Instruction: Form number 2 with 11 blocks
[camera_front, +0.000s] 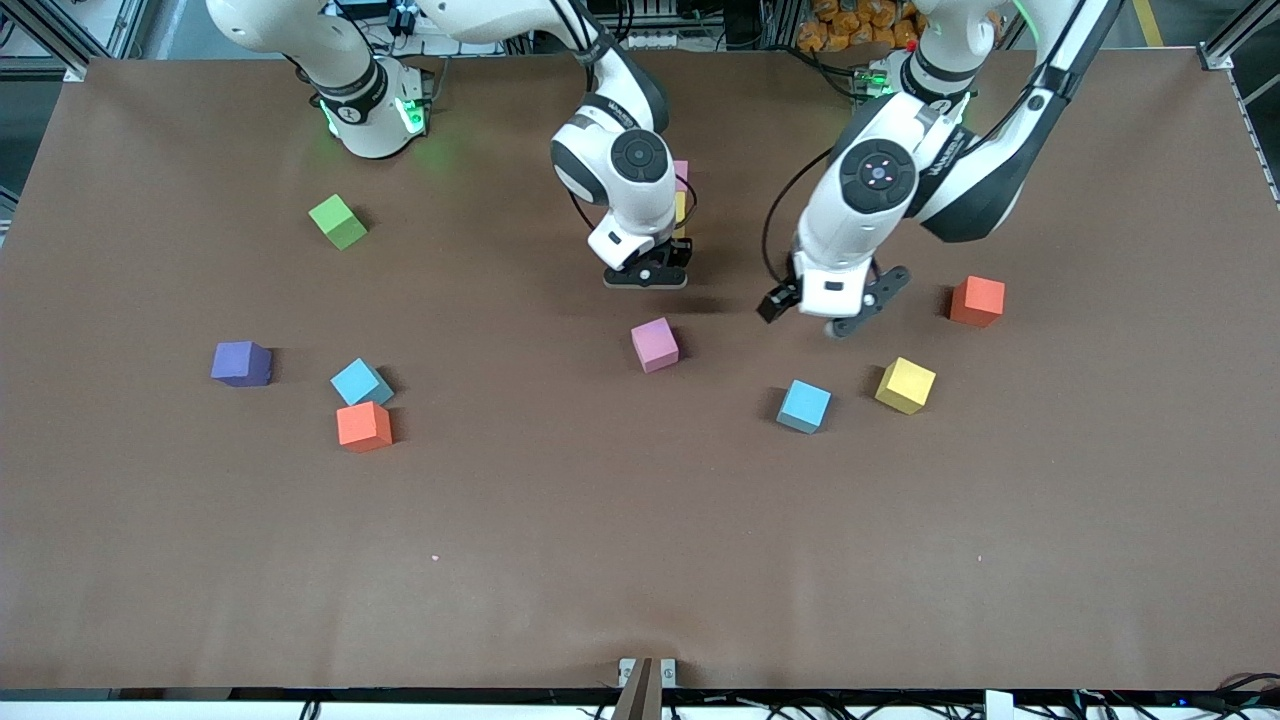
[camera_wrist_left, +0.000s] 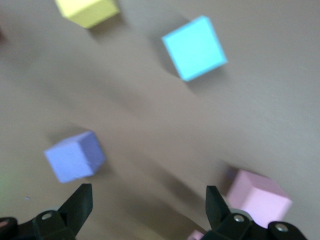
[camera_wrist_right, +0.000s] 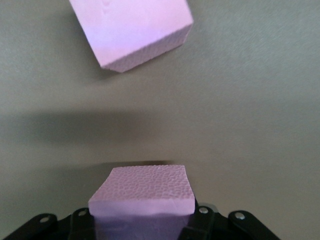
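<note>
With the right tool (camera_front: 648, 272) clamped on a pink block (camera_wrist_right: 142, 192) and the left tool (camera_front: 835, 305) wide open and empty, we should lower the block squarely, flush against the pink and yellow cubes (camera_front: 680, 195) on the table (camera_front: 640, 560).

Coloured foam blocks (camera_front: 655, 345) lie scattered, some touching, on the table.

Held pink block (camera_wrist_right: 142, 195): foam, matt, finely pebbled top face; clamped in the right gripper (camera_wrist_right: 142, 222).
Loose pink block (camera_front: 655, 344): matt foam, faint grain, just beside the held one.
Yellow block (camera_front: 906, 385): matt foam, smooth.
Table (camera_front: 640, 560): brown covering, matt, even.
Right gripper: black plastic-looking, dull sheen, small metal screws.
Left gripper (camera_wrist_left: 149, 202): black fingers (camera_wrist_left: 80, 200), dull.
Arm shells: white, glossy, smooth.
</note>
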